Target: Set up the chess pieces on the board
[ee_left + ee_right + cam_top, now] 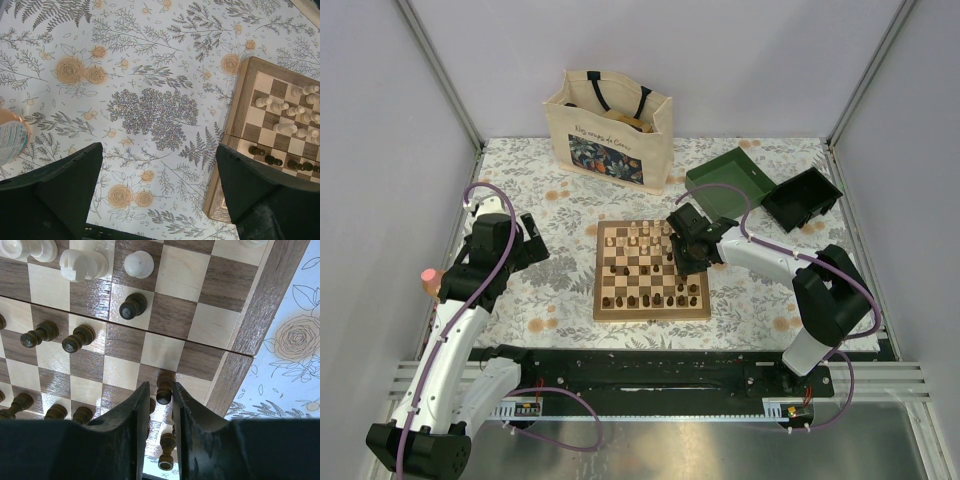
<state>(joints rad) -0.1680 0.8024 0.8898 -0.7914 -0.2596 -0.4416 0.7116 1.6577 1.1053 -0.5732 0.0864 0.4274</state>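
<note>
The board (652,314) lies mid-table with pale chess pieces (640,235) on its far rows and dark chess pieces (650,295) on the near rows. My right gripper (682,262) hangs over the board's right side. In the right wrist view its fingers (137,415) stand narrowly to either side of a dark pawn (165,388). The right finger is against it and a slit shows on the left. My left gripper (160,150) is wide open and empty above the floral cloth, left of the board (240,100).
A printed tote bag (610,130) stands behind the board. A green box (725,180) and a black box (802,197) lie at the back right. A peach-capped bottle (12,137) sits beside the left arm. More dark pawns (132,305) stand near the right fingers.
</note>
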